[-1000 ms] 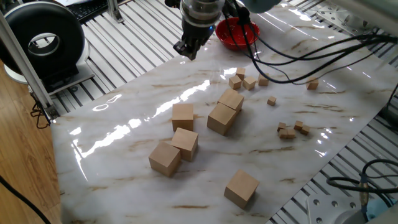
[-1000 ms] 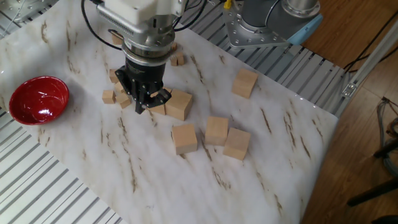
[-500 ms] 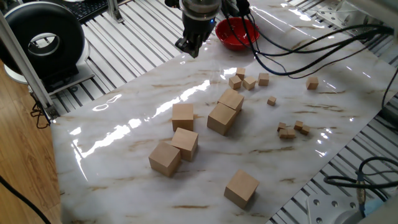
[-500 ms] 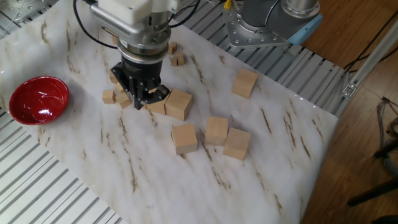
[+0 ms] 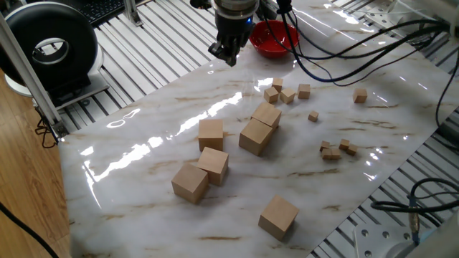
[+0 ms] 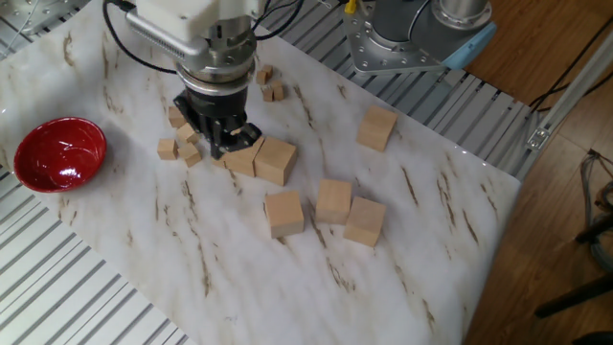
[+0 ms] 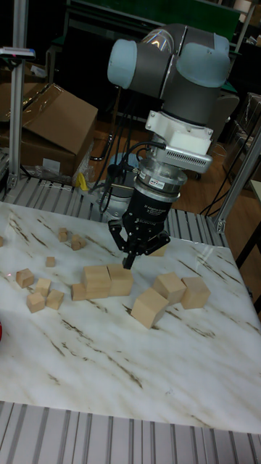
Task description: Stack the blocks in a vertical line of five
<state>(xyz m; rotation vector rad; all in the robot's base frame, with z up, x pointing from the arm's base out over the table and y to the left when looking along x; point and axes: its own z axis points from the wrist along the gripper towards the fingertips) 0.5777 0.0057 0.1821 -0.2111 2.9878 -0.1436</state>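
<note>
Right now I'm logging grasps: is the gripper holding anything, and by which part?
Nothing is held. The two-finger gripper hangs above the white marble-patterned table, its fingertips close together with no large light-tan wooden cube between them.

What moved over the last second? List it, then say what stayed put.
The gripper shifted a little toward the red bowl end of the marble table, its fingers holding nothing throughout. Nothing was taken hold of or let go. The large plain tan wooden blocks and the tiny wooden cubes lie as before; none is stacked.
</note>
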